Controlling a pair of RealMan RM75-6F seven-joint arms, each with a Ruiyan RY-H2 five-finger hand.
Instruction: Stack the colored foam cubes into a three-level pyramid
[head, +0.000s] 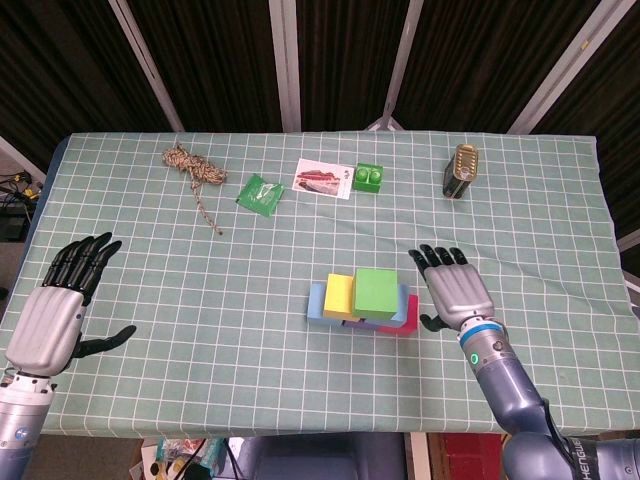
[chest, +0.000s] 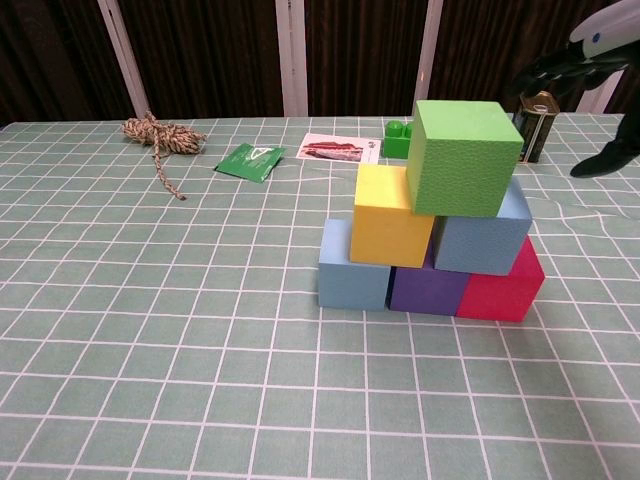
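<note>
Green cube (chest: 464, 156) tops the pyramid (three levels) at tabletop (head: 250, 330) centre. Right hand (head: 455, 290), at its 3 o'clock, empty, fingers apart; left hand (head: 55, 315) likewise, at 9 o'clock.

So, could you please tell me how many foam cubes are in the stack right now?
6. Bottom row: light blue cube, purple cube, pink cube. Middle row: yellow cube, grey-blue cube. Top: green cube. None seems hidden behind the stack.
</note>
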